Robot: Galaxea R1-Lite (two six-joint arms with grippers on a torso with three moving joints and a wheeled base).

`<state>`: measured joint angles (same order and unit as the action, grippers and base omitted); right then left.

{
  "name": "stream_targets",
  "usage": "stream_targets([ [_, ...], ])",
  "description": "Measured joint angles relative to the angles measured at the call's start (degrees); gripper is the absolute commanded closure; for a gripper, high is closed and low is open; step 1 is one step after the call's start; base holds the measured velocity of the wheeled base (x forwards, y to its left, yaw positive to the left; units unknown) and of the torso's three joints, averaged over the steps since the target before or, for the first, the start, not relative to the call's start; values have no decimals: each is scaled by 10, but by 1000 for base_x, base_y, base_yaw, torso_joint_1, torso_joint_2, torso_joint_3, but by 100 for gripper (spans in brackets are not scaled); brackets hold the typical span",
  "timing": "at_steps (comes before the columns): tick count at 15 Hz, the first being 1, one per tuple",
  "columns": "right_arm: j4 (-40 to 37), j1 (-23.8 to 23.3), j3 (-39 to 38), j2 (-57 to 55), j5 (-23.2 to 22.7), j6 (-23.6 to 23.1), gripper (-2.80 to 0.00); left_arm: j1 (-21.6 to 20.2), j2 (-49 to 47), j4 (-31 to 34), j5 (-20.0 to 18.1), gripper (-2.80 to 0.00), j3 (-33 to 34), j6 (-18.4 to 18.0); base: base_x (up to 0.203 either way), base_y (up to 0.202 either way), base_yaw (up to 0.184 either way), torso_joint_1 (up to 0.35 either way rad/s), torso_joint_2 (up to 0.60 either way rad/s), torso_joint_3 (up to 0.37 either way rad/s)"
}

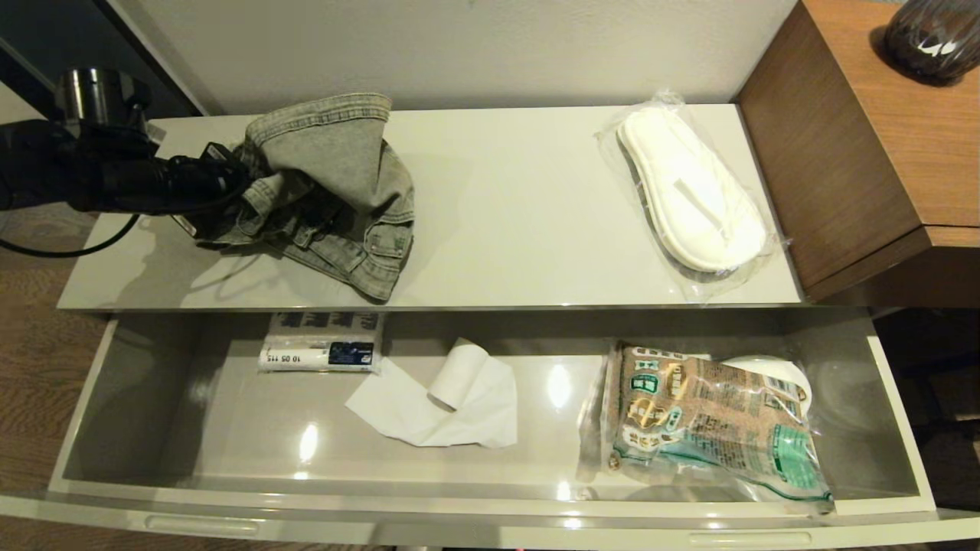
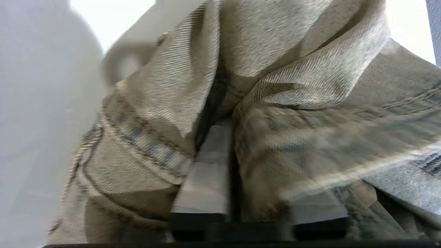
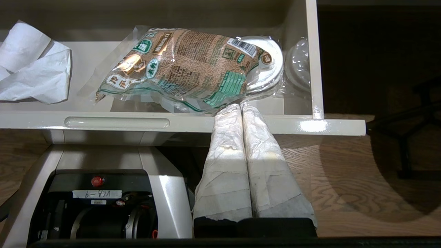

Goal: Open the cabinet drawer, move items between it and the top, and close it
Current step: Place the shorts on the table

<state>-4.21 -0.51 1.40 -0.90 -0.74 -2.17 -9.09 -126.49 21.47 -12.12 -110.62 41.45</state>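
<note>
The cabinet drawer (image 1: pixel 490 511) stands pulled out below the top (image 1: pixel 521 207). On the top's left lies the grey-green denim garment (image 1: pixel 337 191), bunched into a peak. My left gripper (image 1: pixel 243 191) reaches into it from the left. In the left wrist view the left gripper (image 2: pixel 255 155) is open a little, with a fold of the denim (image 2: pixel 310 69) lying between its fingers and a dark slit beside one finger (image 2: pixel 206 172). The wrapped white slippers (image 1: pixel 689 191) lie at the top's right end. My right gripper (image 3: pixel 241 106) hangs shut and empty in front of the drawer's front (image 3: pixel 293 125).
Inside the drawer are a brown-and-green food packet (image 1: pixel 712 421) over a white lidded dish (image 1: pixel 773 373), crumpled white tissue (image 1: pixel 452 398) and a blue-and-white paper pack (image 1: pixel 321 348). A brown wood desk (image 1: pixel 880 138) borders the top's right end. My base (image 3: pixel 103 193) sits below the drawer front.
</note>
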Motion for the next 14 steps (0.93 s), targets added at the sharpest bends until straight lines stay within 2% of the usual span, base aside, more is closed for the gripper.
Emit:
stream_targets([
  [3, 0, 0, 0, 0, 1, 0, 0, 5, 6, 0, -2, -280, 0, 2, 0, 0, 0, 0, 0, 0],
  [7, 10, 0, -2, 0, 1, 0, 0, 34, 39, 15, 5, -280, 0, 1, 0, 0, 0, 1, 6, -2],
  [14, 16, 0, -5, 0, 1, 5, 0, 85, 181, 57, -19, -280, 7, -1, 0, 0, 0, 0, 0, 0],
])
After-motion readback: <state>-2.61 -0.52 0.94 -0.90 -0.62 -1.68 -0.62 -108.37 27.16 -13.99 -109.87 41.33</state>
